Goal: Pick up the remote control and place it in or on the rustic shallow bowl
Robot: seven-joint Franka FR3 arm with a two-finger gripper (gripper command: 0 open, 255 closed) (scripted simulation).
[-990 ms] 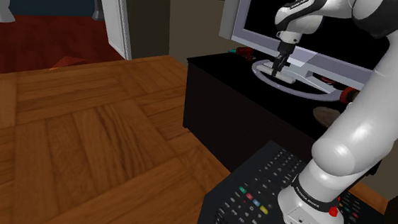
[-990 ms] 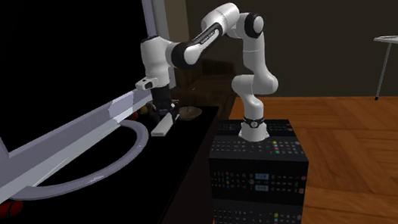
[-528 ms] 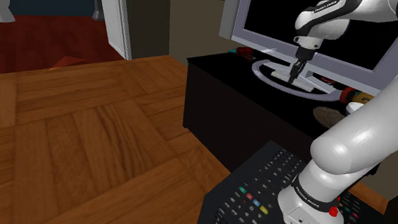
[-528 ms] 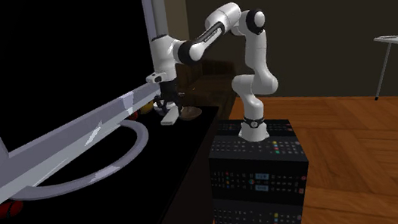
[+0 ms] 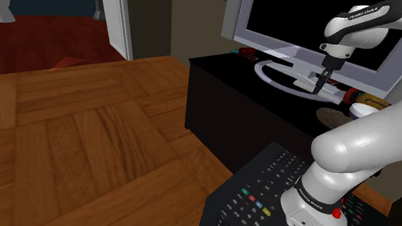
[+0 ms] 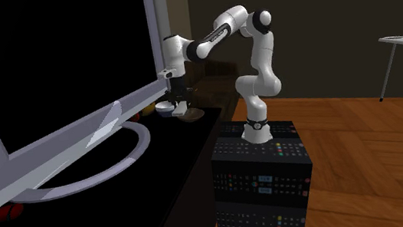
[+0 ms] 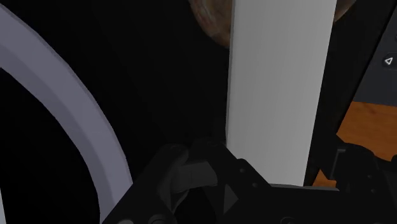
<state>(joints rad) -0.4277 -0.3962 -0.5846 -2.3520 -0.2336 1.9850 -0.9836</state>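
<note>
The remote control [image 7: 280, 83], drawn as a plain white slab, is clasped at its near end between the two black fingers of the gripper [image 5: 321, 76], which are closed narrowly on it. It is held clear of the black cabinet [image 5: 218, 95], so the pick-up can be judged done. In the shoulder view it is seen hanging tilted under the hand, above the cabinet top and just beside the curved pale foot [image 5: 277, 76] of the television [image 6: 49, 71].

The rustic shallow bowl [image 7: 207, 25], brown and mottled, is seen in the wrist view beyond the far end of the remote, with part of its rim hidden behind the slab. In the second exterior view the bowl [image 6: 192, 116] lies on the cabinet just below the held remote, close to the cabinet's end nearest the robot's stand [image 6: 260, 172].

The placing is not yet done: no contact between remote and bowl can be made out. What is left, by this judgement, is to bring the remote fully over the bowl, lower it, and let the fingers be opened. Because the slab is long against a shallow dish, resting it across the rim may have to be accepted.
</note>
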